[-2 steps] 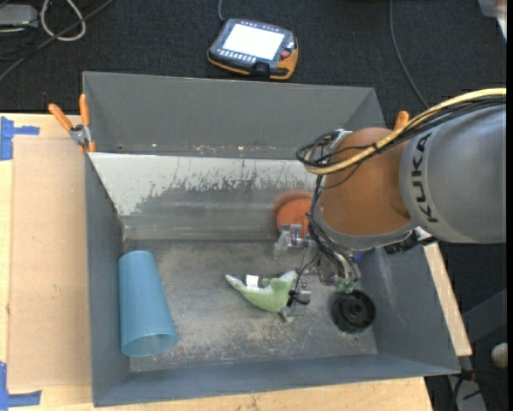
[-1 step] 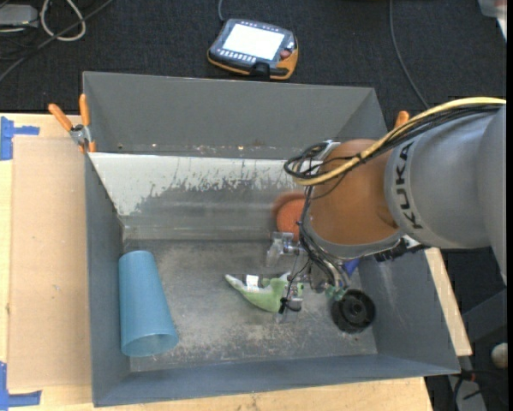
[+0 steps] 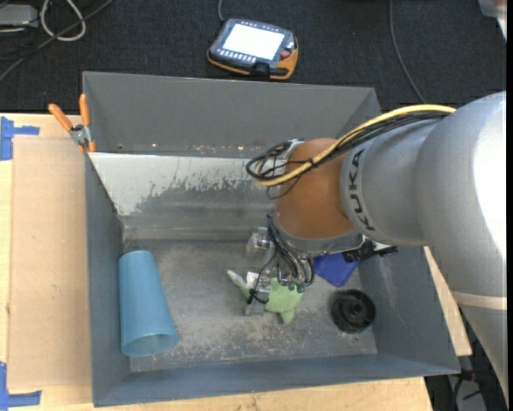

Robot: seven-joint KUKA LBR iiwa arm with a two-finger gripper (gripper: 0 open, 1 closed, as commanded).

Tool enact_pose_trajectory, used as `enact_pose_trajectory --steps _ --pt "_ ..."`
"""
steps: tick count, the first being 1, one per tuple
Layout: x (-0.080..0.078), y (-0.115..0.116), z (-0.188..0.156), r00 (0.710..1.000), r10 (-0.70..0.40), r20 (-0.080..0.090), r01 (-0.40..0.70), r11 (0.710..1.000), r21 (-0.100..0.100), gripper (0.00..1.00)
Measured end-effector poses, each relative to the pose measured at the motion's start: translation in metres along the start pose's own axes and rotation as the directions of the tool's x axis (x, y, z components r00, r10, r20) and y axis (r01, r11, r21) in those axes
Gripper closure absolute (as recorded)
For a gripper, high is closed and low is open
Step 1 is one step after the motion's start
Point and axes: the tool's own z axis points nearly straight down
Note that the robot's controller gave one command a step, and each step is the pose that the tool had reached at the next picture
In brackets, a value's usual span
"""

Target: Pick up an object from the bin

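The grey metal bin (image 3: 102, 255) contains a light-blue plastic cup (image 3: 145, 302) lying on its side at left and a black round disc (image 3: 353, 310) at right. The gripper (image 3: 258, 294) sits low at floor centre, just beside a small green soft object (image 3: 283, 301). Jaw opening: cannot be determined.

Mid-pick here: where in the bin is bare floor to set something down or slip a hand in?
Bare floor lies between the light blue plastic cup lying on its side and the pincer, and along the near wall. Crowded: the right side, where a green soft piece, a dark blue piece and a black round cap sit close under the arm.
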Motion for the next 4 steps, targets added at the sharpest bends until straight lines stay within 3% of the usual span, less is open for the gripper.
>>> enact_pose_trajectory --steps 1,2,3,4 --pt "0.032 -0.041 -0.002 0.99 0.142 0.006 -0.142 0.99 -0.001 1.0" --pt "0.032 -0.041 -0.002 0.99 0.142 0.006 -0.142 0.99 -0.001 1.0" --pt "0.024 -0.048 -0.106 0.991 0.131 0.003 -0.131 0.991 0.0 1.0" --pt "0.081 -0.065 -0.156 0.99 0.14 -0.005 -0.14 0.99 0.002 1.0"
